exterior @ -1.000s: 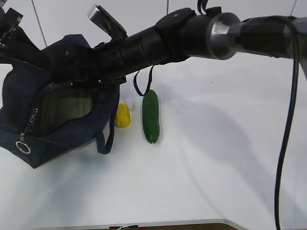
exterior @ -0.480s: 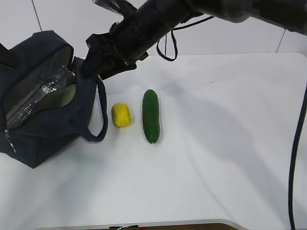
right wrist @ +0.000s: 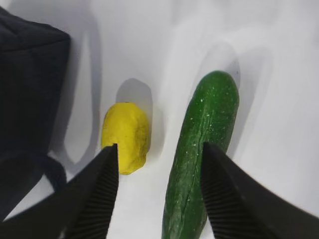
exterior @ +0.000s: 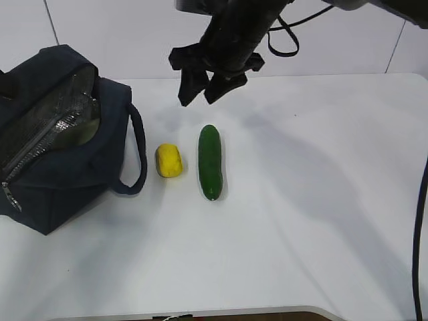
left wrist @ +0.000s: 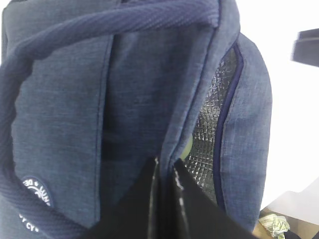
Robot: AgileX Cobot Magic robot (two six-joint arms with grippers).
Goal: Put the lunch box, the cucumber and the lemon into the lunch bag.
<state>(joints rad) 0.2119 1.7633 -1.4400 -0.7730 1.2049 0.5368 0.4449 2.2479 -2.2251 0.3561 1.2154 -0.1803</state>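
Right gripper [exterior: 202,92] hovering open, empty, above lemon [exterior: 168,160] and cucumber [exterior: 210,161]. Left gripper [left wrist: 166,172] pinching lunch bag [exterior: 60,144] edge. Risk: straddling both, nudging lemon, cucumber rolling away.

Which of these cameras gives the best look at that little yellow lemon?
The right wrist view: the lemon sits left of centre, close and sharp, beside the cucumber and just beyond the left fingertip. The exterior view shows it whole but small. The left wrist view shows only the lunch bag, no lemon.

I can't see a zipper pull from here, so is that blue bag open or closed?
Open. The lunch bag gapes at its top, showing silver lining and something pale green inside.
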